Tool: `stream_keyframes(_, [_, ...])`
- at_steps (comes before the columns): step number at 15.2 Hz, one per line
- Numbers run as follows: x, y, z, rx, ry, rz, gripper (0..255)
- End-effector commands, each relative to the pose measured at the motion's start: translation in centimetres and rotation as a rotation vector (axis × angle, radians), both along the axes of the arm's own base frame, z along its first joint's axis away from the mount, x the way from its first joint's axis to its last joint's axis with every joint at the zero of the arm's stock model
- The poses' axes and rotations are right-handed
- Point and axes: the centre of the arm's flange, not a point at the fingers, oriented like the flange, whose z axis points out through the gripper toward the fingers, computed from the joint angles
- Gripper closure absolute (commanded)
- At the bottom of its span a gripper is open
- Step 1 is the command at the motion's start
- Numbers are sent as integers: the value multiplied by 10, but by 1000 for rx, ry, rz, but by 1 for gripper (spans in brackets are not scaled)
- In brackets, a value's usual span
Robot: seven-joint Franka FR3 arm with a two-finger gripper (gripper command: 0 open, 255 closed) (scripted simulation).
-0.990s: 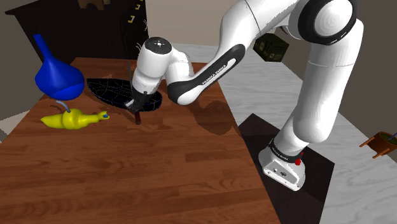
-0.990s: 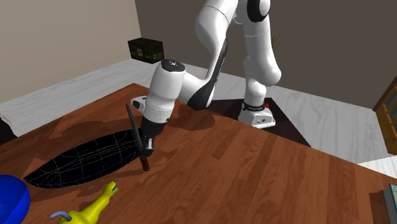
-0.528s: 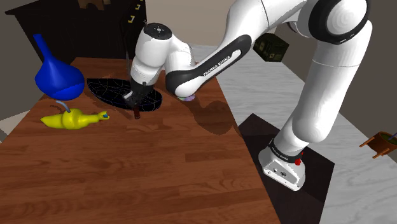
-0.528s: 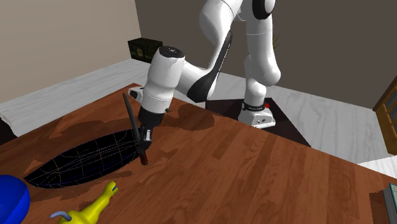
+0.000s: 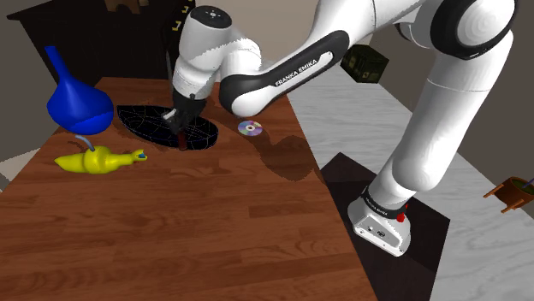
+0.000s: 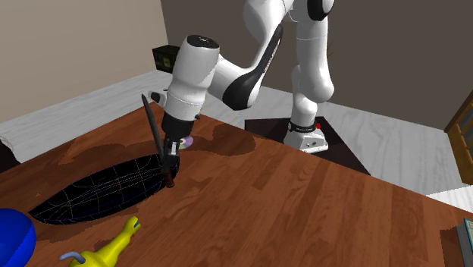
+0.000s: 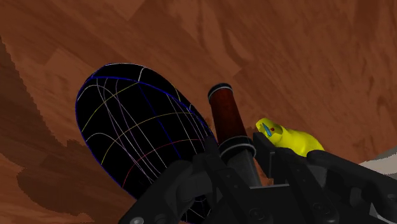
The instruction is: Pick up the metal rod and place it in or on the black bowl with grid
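Single white arm over a wooden desk [image 5: 214, 231]. The pincer [image 6: 171, 148] is pinching the metal rod [image 6: 155, 136], its two black fingers clamped on the shaft just above a thicker, red-brown banded end. The rod hangs tilted, with that thick end below the pincer at the near rim of the black bowl with grid [image 6: 98, 193]. Whether the tip touches the rim cannot be told.

Handling, as judged: the rod is stiff, slender and probably smooth, so it may swivel between flat fingers. A hold close to the thick end leaves the long shaft as a lever above the pincer, so a slow, level lowering suits it. The bowl is shallow and wide, and the rod may roll once released.

The second exterior view shows the thin dark shaft rising above the pincer. The wrist view gives instead the banded end [image 7: 228, 118] beyond the fingertips [image 7: 210, 159], the bowl's coloured grid lines [image 7: 137, 133] and a yellow toy [image 7: 289, 137] close beside the pincer. The shoulder view adds a disc [image 5: 249, 128] lying near the pincer and a blue flask [image 5: 77, 103] to the left of the bowl.
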Motion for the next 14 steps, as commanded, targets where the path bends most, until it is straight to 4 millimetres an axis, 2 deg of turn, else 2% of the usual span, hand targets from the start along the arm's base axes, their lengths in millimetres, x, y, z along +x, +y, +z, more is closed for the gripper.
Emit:
stream_keyframes(1, [0,0,11,0,0,0,255])
stream_keyframes(14, [0,0,79,0,0,0,255])
